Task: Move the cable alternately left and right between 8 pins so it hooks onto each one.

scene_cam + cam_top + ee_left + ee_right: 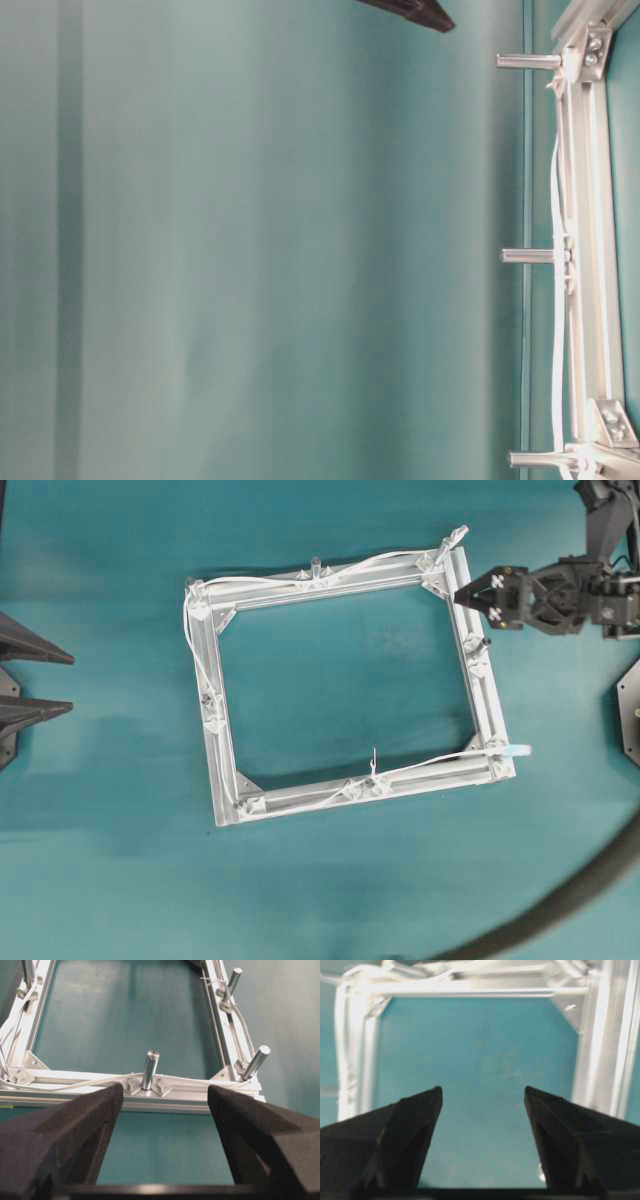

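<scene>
The square aluminium frame [340,792] lies mid-table with upright pins [315,565] at its corners and side middles. The white cable [260,580] runs along the far side, down the left side and along the near side; its plug [515,750] sticks out past the near right corner. My right gripper [465,593] hovers just outside the far right corner, open and empty, with its fingers [415,1125] wide apart over the frame's inside. Off the frame's left side my left gripper [70,683] stands open; between its pads [75,1130] shows a pin [150,1067] with the cable [90,1082] behind it.
A thick dark hose [570,900] curves across the near right corner of the teal table. A black arm base [630,710] sits at the right edge. In the table-level view three pins [527,256] stick out from the frame's side [590,200].
</scene>
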You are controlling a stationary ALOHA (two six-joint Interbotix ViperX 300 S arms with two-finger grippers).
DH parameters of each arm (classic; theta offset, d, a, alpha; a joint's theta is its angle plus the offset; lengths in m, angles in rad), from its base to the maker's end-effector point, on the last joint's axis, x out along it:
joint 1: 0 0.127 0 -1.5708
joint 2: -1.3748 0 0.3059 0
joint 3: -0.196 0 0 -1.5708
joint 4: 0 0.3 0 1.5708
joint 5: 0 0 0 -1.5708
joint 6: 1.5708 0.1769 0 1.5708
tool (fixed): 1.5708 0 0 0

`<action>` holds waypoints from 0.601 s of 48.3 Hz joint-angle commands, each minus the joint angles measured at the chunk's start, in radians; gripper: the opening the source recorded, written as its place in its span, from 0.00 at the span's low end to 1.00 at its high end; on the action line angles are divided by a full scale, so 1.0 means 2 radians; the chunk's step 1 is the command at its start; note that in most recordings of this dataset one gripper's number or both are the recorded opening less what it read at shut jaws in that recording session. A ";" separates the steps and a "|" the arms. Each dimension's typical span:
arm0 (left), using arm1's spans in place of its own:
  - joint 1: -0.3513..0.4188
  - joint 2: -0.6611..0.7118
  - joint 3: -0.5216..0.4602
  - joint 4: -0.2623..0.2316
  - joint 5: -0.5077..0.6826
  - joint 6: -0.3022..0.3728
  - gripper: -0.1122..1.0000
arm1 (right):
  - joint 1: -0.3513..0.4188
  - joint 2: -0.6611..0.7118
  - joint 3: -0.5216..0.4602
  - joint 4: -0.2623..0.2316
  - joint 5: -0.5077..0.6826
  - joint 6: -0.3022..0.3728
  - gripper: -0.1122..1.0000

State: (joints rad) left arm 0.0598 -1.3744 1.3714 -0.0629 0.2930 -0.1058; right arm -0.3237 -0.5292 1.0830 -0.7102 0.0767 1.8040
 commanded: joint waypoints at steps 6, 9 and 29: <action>-0.002 0.005 -0.005 0.002 -0.002 -0.005 0.81 | 0.002 -0.023 0.010 -0.031 -0.058 -0.021 0.75; -0.002 0.005 -0.005 0.002 -0.002 -0.005 0.81 | 0.002 -0.027 0.011 -0.045 -0.067 -0.035 0.75; -0.002 0.005 -0.005 0.002 -0.002 -0.005 0.81 | 0.002 -0.074 0.025 -0.160 -0.115 -0.165 0.75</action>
State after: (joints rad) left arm 0.0598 -1.3744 1.3714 -0.0614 0.2945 -0.1058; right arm -0.3221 -0.6565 1.1305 -1.0078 -0.1212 1.5079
